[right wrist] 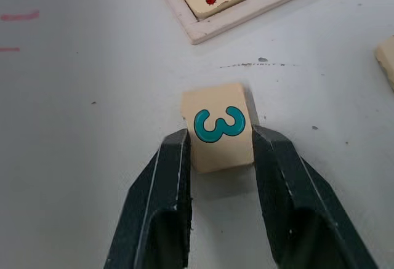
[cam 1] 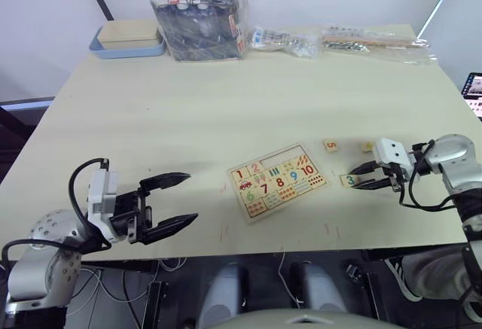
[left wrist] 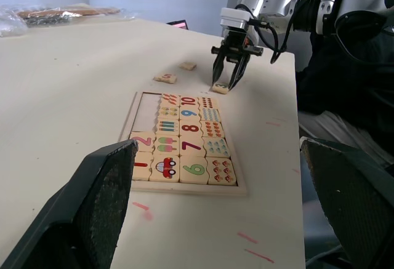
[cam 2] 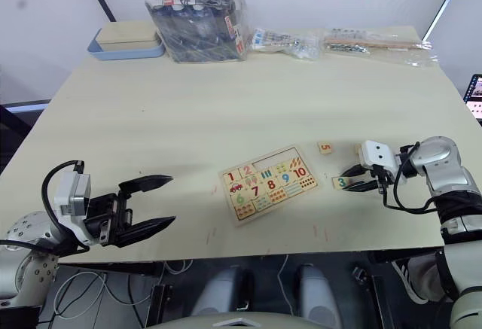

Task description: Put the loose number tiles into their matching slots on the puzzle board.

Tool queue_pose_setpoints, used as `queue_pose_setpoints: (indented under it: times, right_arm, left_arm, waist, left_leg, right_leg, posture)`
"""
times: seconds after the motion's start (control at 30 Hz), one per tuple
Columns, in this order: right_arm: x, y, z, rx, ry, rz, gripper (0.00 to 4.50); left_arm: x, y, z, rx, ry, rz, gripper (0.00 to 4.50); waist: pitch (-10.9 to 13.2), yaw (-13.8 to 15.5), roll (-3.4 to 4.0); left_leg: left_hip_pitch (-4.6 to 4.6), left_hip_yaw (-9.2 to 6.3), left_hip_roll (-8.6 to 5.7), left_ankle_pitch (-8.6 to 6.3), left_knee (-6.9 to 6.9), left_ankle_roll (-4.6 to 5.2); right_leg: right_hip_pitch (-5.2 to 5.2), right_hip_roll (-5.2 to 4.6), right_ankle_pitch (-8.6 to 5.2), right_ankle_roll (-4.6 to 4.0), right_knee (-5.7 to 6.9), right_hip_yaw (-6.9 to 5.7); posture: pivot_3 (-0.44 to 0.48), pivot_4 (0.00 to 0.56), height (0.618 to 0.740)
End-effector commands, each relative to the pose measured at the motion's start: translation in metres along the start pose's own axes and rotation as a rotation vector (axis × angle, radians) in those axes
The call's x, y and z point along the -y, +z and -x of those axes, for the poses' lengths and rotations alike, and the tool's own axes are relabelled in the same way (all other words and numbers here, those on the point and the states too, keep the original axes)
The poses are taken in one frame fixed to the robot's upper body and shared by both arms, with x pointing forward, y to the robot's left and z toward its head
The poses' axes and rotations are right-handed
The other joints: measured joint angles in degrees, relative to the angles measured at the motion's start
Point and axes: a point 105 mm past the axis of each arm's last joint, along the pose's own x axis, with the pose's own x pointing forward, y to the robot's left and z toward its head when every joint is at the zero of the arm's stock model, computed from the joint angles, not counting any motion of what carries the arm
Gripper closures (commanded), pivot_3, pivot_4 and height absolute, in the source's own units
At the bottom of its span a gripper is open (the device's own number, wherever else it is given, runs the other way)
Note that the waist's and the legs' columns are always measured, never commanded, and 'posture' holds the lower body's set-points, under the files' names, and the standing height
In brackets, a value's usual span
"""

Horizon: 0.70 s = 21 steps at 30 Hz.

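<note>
Tile 3 (right wrist: 219, 128) lies flat on the table (cam 1: 226, 111) at the lower right of the head view, well apart from the puzzle board (cam 1: 277, 179) at lower centre. The right gripper (right wrist: 218, 152) straddles it, one black finger against each side (closed on it or very nearly). The tips bear only on the near half of the tile, so I judge it could pivot or squirt out forward as it is lifted. It also sits slightly askew between the fingers; carried that way it may catch on the rim of the empty slots (cam 1: 282, 156). Tile 5 (cam 1: 330, 145) waits further up. The left gripper (cam 1: 167, 202) hangs open at lower left.
</note>
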Motion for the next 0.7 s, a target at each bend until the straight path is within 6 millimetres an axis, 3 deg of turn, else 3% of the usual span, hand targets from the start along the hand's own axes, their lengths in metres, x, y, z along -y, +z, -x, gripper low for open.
queue_pose_setpoints:
  times: [0.03,0.2,0.33,0.47,0.7]
  right_arm:
    - [0.003,0.008,0.007,0.013,-0.021,0.024,3.6]
    - [0.007,0.023,0.011,0.009,-0.026,0.063,3.6]
    - [0.011,0.065,0.013,0.008,-0.001,0.127,3.6]
    - [0.021,0.102,0.009,-0.095,-0.035,0.208,3.6]
    - [0.025,0.156,-0.005,-0.169,0.035,0.216,3.6]
  left_arm:
    - [0.003,0.006,-0.002,0.015,-0.013,-0.034,0.0]
    - [0.003,0.006,-0.002,0.017,-0.007,-0.035,0.0]
    - [0.002,0.006,-0.002,0.021,0.007,-0.037,0.0]
    - [0.003,0.006,0.001,0.025,0.024,-0.034,0.0]
    - [0.005,0.003,0.006,0.033,0.056,-0.025,0.0]
  waist:
    - [0.0,-0.01,0.0]
    - [0.01,-0.02,0.02]
    - [0.06,0.0,0.11]
    - [0.06,-0.1,0.16]
    - [0.07,-0.03,0.17]
  left_leg:
    - [0.0,0.0,0.0,0.0,0.0,0.0]
    - [0.0,0.0,0.0,0.0,0.0,0.0]
    - [-0.01,-0.01,0.0,0.0,-0.01,-0.01]
    - [-0.02,0.03,0.04,-0.01,-0.05,-0.02]
    - [-0.14,0.07,0.04,-0.02,-0.07,-0.03]
  right_leg:
    - [0.0,0.0,0.0,0.0,0.0,0.0]
    - [-0.01,-0.01,0.0,0.0,0.0,0.01]
    - [-0.02,-0.15,0.01,-0.02,0.0,0.02]
    - [-0.1,-0.79,0.1,-0.15,0.01,-0.93]
    - [-0.24,-1.16,0.13,-0.21,-0.02,-1.58]
  posture:
    - [0.0,0.15,0.74]
    - [0.0,0.15,0.74]
    - [0.0,0.15,0.74]
    - [0.0,0.15,0.74]
    - [0.0,0.15,0.74]
